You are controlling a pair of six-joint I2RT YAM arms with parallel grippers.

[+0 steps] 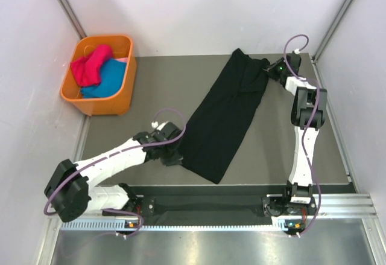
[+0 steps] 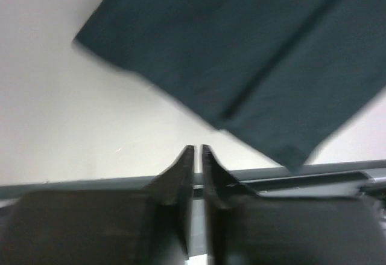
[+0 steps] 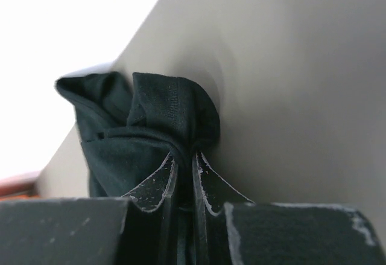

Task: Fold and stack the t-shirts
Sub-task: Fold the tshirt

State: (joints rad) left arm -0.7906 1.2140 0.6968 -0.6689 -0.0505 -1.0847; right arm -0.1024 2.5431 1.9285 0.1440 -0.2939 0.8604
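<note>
A black t-shirt (image 1: 226, 117) lies folded into a long strip, slanting from the table's far right to the near middle. My right gripper (image 1: 269, 70) is shut on a bunched corner of it at the far end; the right wrist view shows the cloth (image 3: 151, 132) pinched between the fingers, with the gripper (image 3: 184, 156) closed on it. My left gripper (image 1: 175, 156) sits at the strip's near left edge; in the left wrist view it (image 2: 198, 150) is shut and empty, with the shirt (image 2: 241, 54) lying beyond its tips.
An orange bin (image 1: 120, 98) at the far left of the table holds a pink and a blue garment (image 1: 96, 69). White walls enclose the table on three sides. The table's front edge rail (image 1: 211, 189) runs just past the shirt's near end.
</note>
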